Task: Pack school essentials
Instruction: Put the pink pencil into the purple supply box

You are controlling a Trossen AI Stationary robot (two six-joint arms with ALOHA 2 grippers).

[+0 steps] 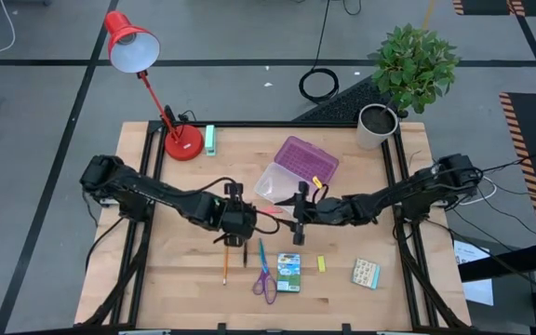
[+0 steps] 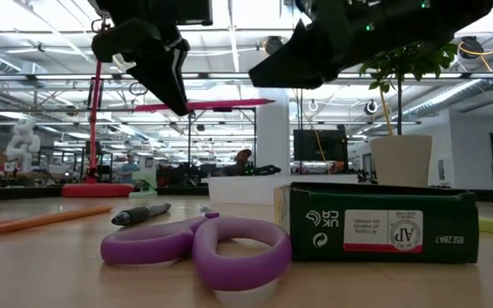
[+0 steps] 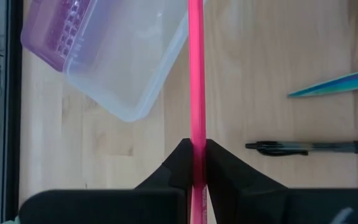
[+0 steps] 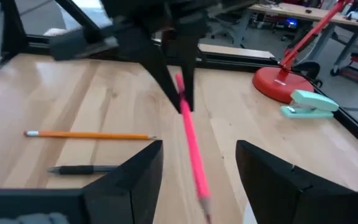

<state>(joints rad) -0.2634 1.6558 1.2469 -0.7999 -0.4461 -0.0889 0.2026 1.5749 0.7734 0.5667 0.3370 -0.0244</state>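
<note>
High view: the left pincer (image 1: 247,223) sits at mid-desk (image 1: 408,293), clamped on a pink pencil (image 1: 270,213) that points right toward the right pincer (image 1: 298,216), which faces it just beside the pencil's free end. Behind them, farther from the near edge, lies the clear case (image 1: 277,182) with its purple lid (image 1: 306,158) swung open, presumably the packing target. Nearer the front edge lie an orange pencil (image 1: 225,263), a black pen (image 1: 245,256), purple-handled scissors (image 1: 265,282), a crayon box (image 1: 289,273), a small yellow eraser (image 1: 321,263) and a patterned pack (image 1: 366,273), all unpacked.

Low view: the scissors (image 2: 199,246) and crayon box (image 2: 379,227) rest flat in front; both arms hang above the desk, the pencil (image 2: 199,106) held level between them.

Left wrist view: the two dark fingers (image 3: 219,171) are closed on the pencil (image 3: 196,74), which runs past the case (image 3: 129,68); held near one end, it leaves the length free for a handover.

Right wrist view: the right pincer (image 4: 199,163) stands open, its fingers spread to either side of the pencil's tip (image 4: 194,158), not touching it, apparently ready to receive it.
</note>
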